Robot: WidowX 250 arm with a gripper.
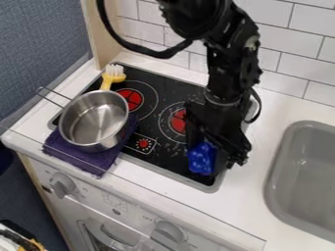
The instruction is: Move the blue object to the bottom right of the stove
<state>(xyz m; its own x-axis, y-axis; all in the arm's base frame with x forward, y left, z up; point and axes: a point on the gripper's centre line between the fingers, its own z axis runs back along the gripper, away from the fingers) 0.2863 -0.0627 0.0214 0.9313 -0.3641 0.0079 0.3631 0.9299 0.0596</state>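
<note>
- The blue object [201,157] is at the near right part of the stove [165,160], so the placing looks almost done.
- Whether it bears on the stove top or hangs just above, I cannot tell.
- What seems left is to lower it if needed, let go and lift clear of the stove.
- The end effector [204,165] points down over that same near right part of the stove, its fingers apparently clamped on the blue object.
- Farther back, the arm [229,73] stands nearly upright above the stove's right side, its upper links leaning in from beyond the stove's far edge.
</note>
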